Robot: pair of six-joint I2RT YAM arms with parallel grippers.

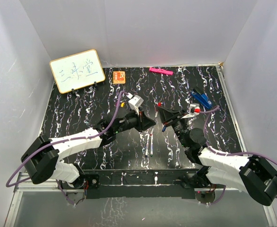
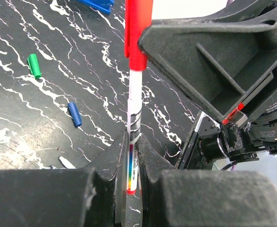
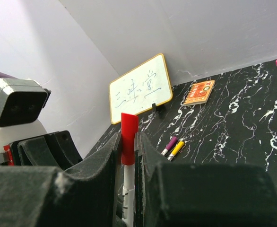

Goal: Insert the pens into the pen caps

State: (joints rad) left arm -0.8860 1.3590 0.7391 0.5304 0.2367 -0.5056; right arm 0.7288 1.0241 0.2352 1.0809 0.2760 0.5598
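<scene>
- Left gripper [image 2: 134, 158] had its fingers pressed onto the lower barrel of a pen [image 2: 135, 94], holding it off the table [image 1: 72, 118].
- Right gripper [image 3: 128, 146] pinched the red cap [image 3: 128, 130] straight over that pen's top. Cap and barrel met, so this pair looked seated or nearly so, though a last push might have been needed.
- Unfilled on the table beside the pen lay a green cap [image 2: 34, 65] and a blue cap [image 2: 74, 114]. A purple cap [image 3: 170, 144] and a yellow cap [image 3: 177, 148], each with a pen in it, lay side by side farther from the pen, toward the whiteboard [image 3: 141, 87].
- Two loose pens [image 1: 149, 144] lay together just nearward of the pen; any others could not be made out.
- By that count, one of five pairs was in hand, two were done and two were left.
- Both grippers stood tip to tip, so room at the pen was tight.
- Bare table spread left of the pen, and the walls [image 1: 15, 71] stood well apart from it on three sides. A blue object [image 1: 201, 98] lay beyond the pen on the right.
</scene>
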